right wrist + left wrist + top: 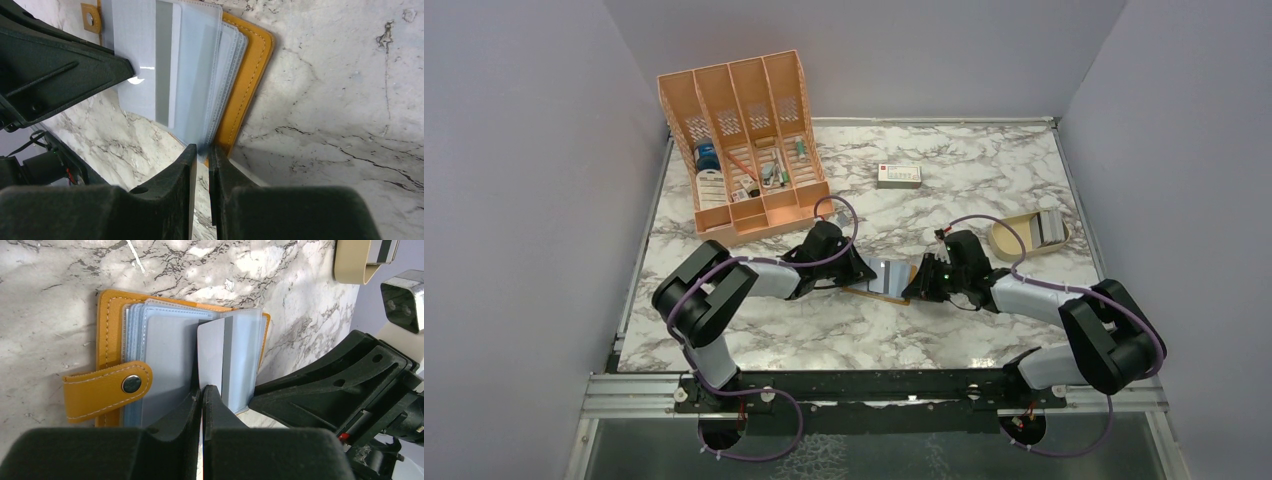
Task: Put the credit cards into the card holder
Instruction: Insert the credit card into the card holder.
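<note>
The mustard-orange card holder (869, 293) lies open on the marble table between my two grippers, its strap and stud (131, 384) flipped outward. My left gripper (202, 390) is shut on a grey-silver credit card (212, 355) with a darker stripe, held on edge among the clear grey-blue sleeves (165, 350). From the opposite side, my right gripper (202, 148) is shut on the corner of the clear sleeves (200, 75), next to the orange cover (250, 75). The same card (145, 55) lies against the sleeves there. I cannot tell how deep it sits in a pocket.
A tan oval dish (1014, 240) at the right holds more grey cards (1050, 227). A white box with a red mark (898, 175) lies at the back centre. The large orange desk organiser (744, 140) stands at the back left. Both arms meet mid-table.
</note>
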{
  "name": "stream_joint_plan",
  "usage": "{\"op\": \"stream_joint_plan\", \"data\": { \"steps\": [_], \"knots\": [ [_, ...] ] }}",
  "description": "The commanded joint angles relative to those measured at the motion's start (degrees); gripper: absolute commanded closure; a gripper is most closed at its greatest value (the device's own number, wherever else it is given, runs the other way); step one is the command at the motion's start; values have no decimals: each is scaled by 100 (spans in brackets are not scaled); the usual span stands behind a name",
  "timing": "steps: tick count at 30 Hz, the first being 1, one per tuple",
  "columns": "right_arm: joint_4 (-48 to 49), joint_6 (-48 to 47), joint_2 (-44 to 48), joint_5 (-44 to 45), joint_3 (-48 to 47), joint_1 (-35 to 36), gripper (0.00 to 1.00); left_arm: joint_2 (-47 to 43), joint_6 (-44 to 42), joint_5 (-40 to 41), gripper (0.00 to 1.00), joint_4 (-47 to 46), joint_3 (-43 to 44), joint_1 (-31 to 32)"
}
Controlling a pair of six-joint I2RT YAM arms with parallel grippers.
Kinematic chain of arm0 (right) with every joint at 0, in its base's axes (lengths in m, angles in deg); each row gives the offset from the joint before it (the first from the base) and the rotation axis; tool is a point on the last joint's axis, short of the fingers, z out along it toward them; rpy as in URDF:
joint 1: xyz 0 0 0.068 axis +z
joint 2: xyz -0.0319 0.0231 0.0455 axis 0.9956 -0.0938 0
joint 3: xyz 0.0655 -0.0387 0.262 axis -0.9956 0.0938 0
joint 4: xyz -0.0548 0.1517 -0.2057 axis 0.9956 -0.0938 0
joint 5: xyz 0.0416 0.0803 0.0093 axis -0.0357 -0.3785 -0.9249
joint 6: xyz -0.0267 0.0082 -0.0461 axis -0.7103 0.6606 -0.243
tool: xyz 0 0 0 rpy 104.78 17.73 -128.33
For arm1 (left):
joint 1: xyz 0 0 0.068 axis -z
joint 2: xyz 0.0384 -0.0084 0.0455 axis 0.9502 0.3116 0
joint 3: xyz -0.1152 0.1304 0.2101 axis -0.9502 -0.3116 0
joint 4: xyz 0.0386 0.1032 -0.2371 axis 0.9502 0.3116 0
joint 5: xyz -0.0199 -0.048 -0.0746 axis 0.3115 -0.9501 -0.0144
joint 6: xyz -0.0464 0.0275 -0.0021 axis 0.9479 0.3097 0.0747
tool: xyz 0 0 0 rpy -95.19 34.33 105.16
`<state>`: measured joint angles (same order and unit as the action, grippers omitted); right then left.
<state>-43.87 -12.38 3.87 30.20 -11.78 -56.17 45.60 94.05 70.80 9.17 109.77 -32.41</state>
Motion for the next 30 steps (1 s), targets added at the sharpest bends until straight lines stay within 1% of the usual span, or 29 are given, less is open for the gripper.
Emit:
{"op": "stream_joint_plan", "data": {
  "steps": [1, 4, 10, 24, 30],
  "knots": [
    [176, 49, -65, -128, 49, 34, 85, 204, -54, 117, 96, 139, -84, -17],
    [168, 50, -55, -112, 36, 33, 85, 220, -49, 66, 96, 93, -106, -15],
    [147, 36, -69, -93, -2, 38, 85, 244, -82, -14, 92, 61, -110, 11],
    [35, -43, -72, -1, -91, 38, 85, 455, -300, -394, 94, 70, 22, 20],
    [-20, -55, -58, 4, -149, 33, 85, 558, -333, -536, 90, 70, 141, 20]
  ]
}}
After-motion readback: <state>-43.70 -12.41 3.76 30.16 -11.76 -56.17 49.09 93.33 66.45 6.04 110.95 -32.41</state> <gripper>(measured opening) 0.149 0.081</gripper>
